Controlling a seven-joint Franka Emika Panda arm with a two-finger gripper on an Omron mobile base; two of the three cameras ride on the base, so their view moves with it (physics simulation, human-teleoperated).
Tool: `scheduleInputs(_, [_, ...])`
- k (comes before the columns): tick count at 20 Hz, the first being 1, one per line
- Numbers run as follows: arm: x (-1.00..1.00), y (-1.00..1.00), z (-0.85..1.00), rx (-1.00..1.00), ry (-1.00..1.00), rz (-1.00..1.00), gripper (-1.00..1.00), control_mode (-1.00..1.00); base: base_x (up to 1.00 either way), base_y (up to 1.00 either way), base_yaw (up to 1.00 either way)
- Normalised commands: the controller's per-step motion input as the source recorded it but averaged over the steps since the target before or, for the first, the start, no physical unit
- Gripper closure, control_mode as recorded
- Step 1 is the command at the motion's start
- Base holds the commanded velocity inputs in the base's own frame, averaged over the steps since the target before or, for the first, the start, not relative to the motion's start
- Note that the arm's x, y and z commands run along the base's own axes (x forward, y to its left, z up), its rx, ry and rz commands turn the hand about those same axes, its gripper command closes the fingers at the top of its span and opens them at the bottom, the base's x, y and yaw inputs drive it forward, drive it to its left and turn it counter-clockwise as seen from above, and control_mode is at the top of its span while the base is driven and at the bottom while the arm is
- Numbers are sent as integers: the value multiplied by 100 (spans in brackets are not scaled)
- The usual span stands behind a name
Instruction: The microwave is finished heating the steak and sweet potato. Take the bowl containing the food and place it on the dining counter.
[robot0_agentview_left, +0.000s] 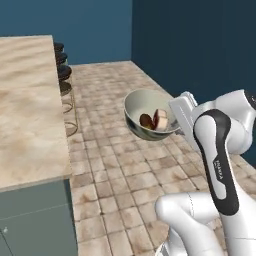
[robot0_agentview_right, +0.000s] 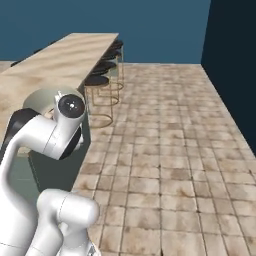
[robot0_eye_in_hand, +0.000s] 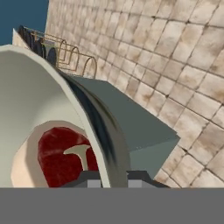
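Pincer (robot0_agentview_left: 176, 121): clenched on the bowl's rim, one finger inside the wall, one outside, as the hand view shows along the edge.
Bowl (robot0_agentview_left: 148, 114): carried in the air over the tiled floor (robot0_agentview_left: 120, 170), off to the side of the dining counter (robot0_agentview_left: 27, 110) and apart from it; tipped a little, open side toward the counter; gripped by the rim, probably so the food stays clear of the fingers.
Steak (robot0_agentview_left: 146, 121): down in the bowl's bottom, touching the sweet potato; red and marbled up close in the hand view.
Sweet potato (robot0_agentview_left: 161, 119): beside the steak, on the side away from the pincer; low in the bowl, likely settled there by the tilt.
Dining counter: bare beige slab, waiting for the bowl; not yet reached.
Stools (robot0_agentview_left: 63, 72): tucked along the counter's long side, by the tiled floor.
Count: one bowl, one steak, one sweet potato, one counter; stools in a row, at least four, exact number hard to tell.
Stage: judged to be mid-carry, set-down still ahead.
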Motion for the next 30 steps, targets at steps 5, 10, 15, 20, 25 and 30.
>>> scheduleInputs(5, [0,0,0,0,0,0,100,100,100,-100,11])
scheduleInputs(10, [0,0,0,0,0,0,100,100,100,-61,23])
scheduleInputs(15, [0,0,0,0,0,0,100,100,100,-23,43])
scheduleInputs(20, [0,0,0,0,0,0,100,100,100,-26,42])
scheduleInputs(25, [0,0,0,0,0,0,100,100,100,-27,44])
scheduleInputs(30, [0,0,0,0,0,0,100,100,100,-38,43])
